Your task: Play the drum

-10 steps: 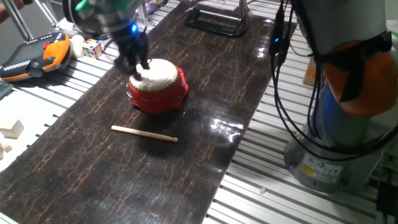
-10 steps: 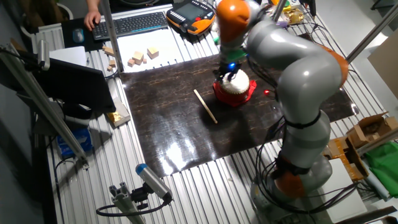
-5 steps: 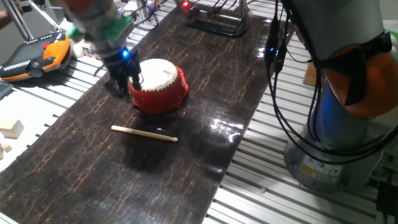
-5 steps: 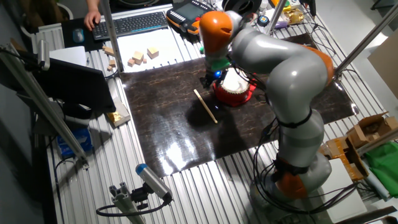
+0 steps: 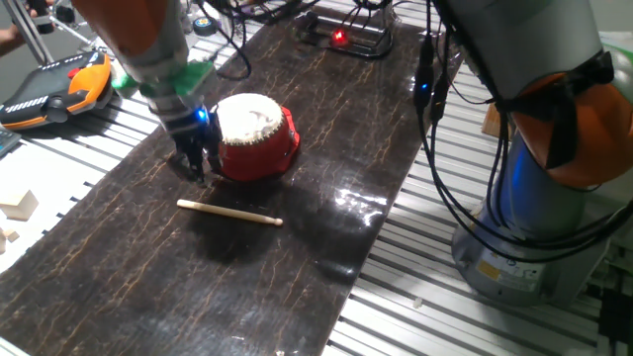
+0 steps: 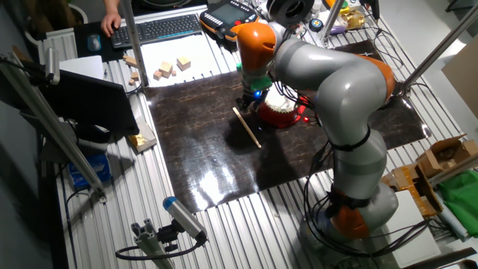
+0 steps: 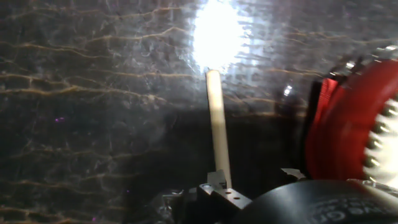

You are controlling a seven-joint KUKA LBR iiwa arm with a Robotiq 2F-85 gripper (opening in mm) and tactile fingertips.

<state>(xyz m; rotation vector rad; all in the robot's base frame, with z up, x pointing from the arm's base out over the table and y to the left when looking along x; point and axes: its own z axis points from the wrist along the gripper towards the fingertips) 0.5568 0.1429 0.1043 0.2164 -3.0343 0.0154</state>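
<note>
From one fixed view I see, at far left, wooden blocks (image 5: pixel 18 206) and an orange-and-black control pad (image 5: pixel 54 87) on the slatted metal table (image 5: pixel 425 287). A dark, glossy marbled mat (image 5: pixel 326 129) runs down its middle. On it, my gripper (image 5: pixel 195 166) hangs low just left of the drum (image 5: pixel 255 137); its fingers are about half open. A pale stick (image 5: pixel 229 213) lies near the drum. At right stands the arm's grey base (image 5: pixel 524 247).
</note>
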